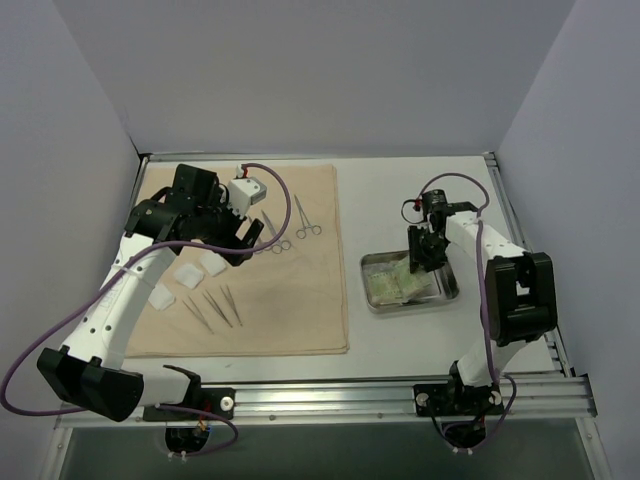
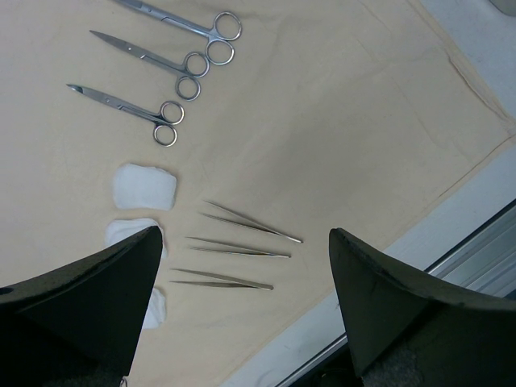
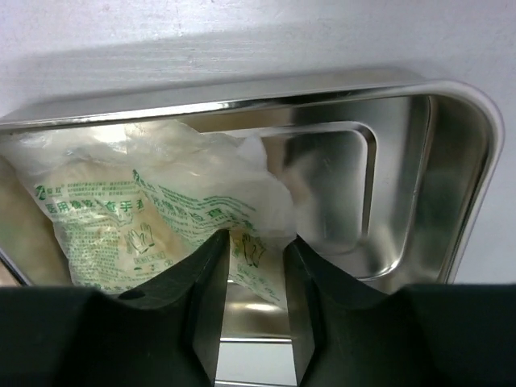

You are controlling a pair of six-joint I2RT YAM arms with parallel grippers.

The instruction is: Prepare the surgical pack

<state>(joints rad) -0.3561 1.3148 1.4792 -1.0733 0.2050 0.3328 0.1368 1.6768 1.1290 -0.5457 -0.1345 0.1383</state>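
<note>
The beige cloth [image 1: 300,300] lies flat on the left half of the table. On it lie steel scissors [image 1: 305,220], three tweezers [image 1: 222,305] and white gauze squares [image 1: 188,273]. My left gripper [image 1: 245,245] hangs open and empty above them. In the left wrist view it [image 2: 243,234] is over the tweezers [image 2: 238,247], with the scissors [image 2: 161,121] beyond. The steel tray [image 1: 452,285] stands right of the cloth and holds pale green packets [image 1: 400,285]. My right gripper [image 1: 422,258] is low in the tray, narrowly open [image 3: 251,238], with a corner of a packet [image 3: 121,218] between its fingers.
The tray's rim [image 3: 451,89] curves round the right gripper's right side. Bare white table lies between the cloth and the tray. An aluminium rail [image 1: 400,395] runs along the near edge. Grey walls close in the back and sides.
</note>
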